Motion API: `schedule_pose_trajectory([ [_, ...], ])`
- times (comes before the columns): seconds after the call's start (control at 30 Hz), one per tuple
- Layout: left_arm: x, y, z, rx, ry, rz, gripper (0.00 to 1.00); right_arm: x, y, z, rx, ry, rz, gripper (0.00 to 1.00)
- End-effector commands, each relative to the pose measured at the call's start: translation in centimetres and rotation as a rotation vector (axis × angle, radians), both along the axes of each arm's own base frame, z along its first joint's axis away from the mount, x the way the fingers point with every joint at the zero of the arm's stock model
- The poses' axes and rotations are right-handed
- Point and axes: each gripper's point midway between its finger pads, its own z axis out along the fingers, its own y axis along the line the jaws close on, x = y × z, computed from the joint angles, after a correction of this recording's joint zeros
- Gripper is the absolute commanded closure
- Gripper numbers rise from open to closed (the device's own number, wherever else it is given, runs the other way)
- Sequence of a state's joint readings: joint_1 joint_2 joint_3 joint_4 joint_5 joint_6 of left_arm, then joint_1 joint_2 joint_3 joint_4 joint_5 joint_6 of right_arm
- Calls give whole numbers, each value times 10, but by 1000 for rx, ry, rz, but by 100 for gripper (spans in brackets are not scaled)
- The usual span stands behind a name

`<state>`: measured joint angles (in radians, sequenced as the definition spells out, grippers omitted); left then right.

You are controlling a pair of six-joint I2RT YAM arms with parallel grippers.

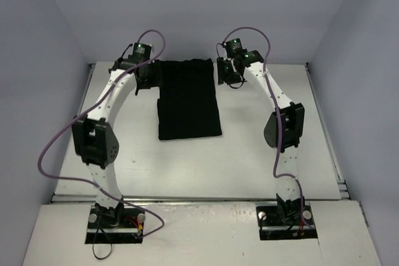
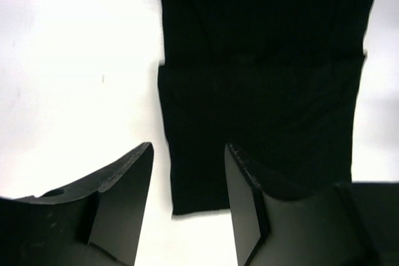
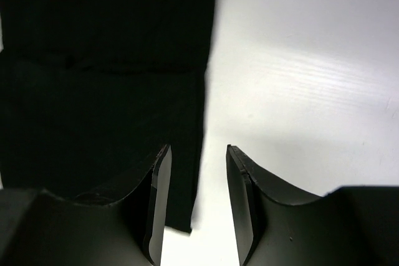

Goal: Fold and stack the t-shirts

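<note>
The black t-shirt (image 1: 187, 98) lies flat on the tabletop (image 1: 249, 154), folded into a tall rectangle. It sits in the middle between the two arms, its top end close to the far edge. From above it looks smooth, with its far portion offset slightly toward the left edge.

Both grippers are up at that far end, one at each corner of the cloth. The left gripper (image 2: 187, 200) is at the shirt's far left corner with its jaws standing apart and nothing pinched between them. In its wrist view the corner of the shirt shows right in the gap. One finger (image 2: 121, 210) is over bare white tabletop and the other is over black cloth. A faint fold line crosses the shirt farther out in that view.

The right gripper (image 3: 196, 200) is the mirror picture at the far right corner. Its jaws are parted too and nothing is clamped. The shirt's side edge runs down through the gap, with its corner showing low between the fingers. The finger (image 3: 156, 210) on the cloth side overlaps the shirt and the other stands over open tabletop.
</note>
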<state>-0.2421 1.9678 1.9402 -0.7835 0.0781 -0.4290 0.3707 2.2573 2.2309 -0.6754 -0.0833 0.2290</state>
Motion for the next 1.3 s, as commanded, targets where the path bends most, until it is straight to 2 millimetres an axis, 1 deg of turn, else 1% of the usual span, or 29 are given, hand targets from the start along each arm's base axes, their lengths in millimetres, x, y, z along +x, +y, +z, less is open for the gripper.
schedule_pose_trajectory([
  [0.0, -38, -8, 27, 14, -127, -65, 54, -40, 32, 42, 92, -31, 202, 63],
  [0.03, -47, -8, 24, 4, -127, -65, 54, -45, 39, 38, 98, -21, 225, 64],
  [0.1, -68, -10, -15, -22, -38, -56, 54, -54, 45, 23, 109, 23, 247, 65],
  [0.13, -72, -11, -17, -34, -36, -55, 54, -59, 47, 15, 122, 45, 250, 66],
  [0.2, -86, -14, -33, -34, -7, -70, 54, -62, 51, 14, 156, 44, 249, 68],
  [0.23, -94, -16, -42, -33, 11, -81, 54, -68, 51, 0, 163, 67, 249, 68],
  [0.3, -103, -22, -52, -50, 27, -100, 54, -81, 51, -18, 195, 103, 247, 68],
  [0.4, -105, -30, -64, -78, 32, -119, 54, -101, 57, -40, 269, 148, 258, 69],
  [0.47, -102, -34, -68, -91, 26, -126, 54, -103, 60, -41, 304, 130, 265, 70],
  [0.53, -102, -39, -84, -100, 61, -138, 54, -121, 58, -62, 333, 162, 271, 71],
  [0.57, -104, -40, -94, -96, 87, -137, 54, -133, 54, -78, 336, 203, 257, 71],
  [0.6, -105, -40, -101, -93, 104, -134, 55, -140, 47, -89, 342, 216, 239, 72],
  [0.67, -112, -36, -117, -84, 138, -116, 57, -145, 38, -99, 354, 211, 215, 73],
  [0.7, -117, -32, -128, -72, 164, -94, 60, -156, 30, -112, 352, 241, 189, 73],
  [0.73, -120, -29, -135, -67, 182, -84, 62, -155, 23, -114, 357, 225, 169, 73],
  [0.77, -125, -27, -145, -62, 209, -76, 65, -160, 16, -121, 351, 234, 150, 73],
  [0.8, -129, -25, -156, -59, 236, -61, 66, -163, 7, -128, 339, 234, 125, 73],
  [0.9, -146, -21, -185, -52, 326, -24, 72, -179, -16, -146, 305, 259, 77, 73],
  [0.97, -156, -21, -196, -62, 372, -2, 80, -189, -26, -153, 286, 273, 60, 73],
  [1.03, -163, -20, -196, -63, 381, 15, 85, -195, -28, -152, 283, 272, 56, 73],
  [1.07, -166, -18, -193, -63, 374, 19, 86, -197, -29, -149, 284, 265, 55, 73],
  [1.13, -169, -14, -180, -57, 346, 21, 86, -201, -30, -141, 294, 252, 48, 73],
  [1.2, -169, -10, -151, -48, 301, 13, 86, -203, -29, -129, 308, 238, 41, 73],
  [1.27, -162, -12, -114, -66, 222, -14, 85, -195, -25, -103, 324, 186, 47, 71],
])
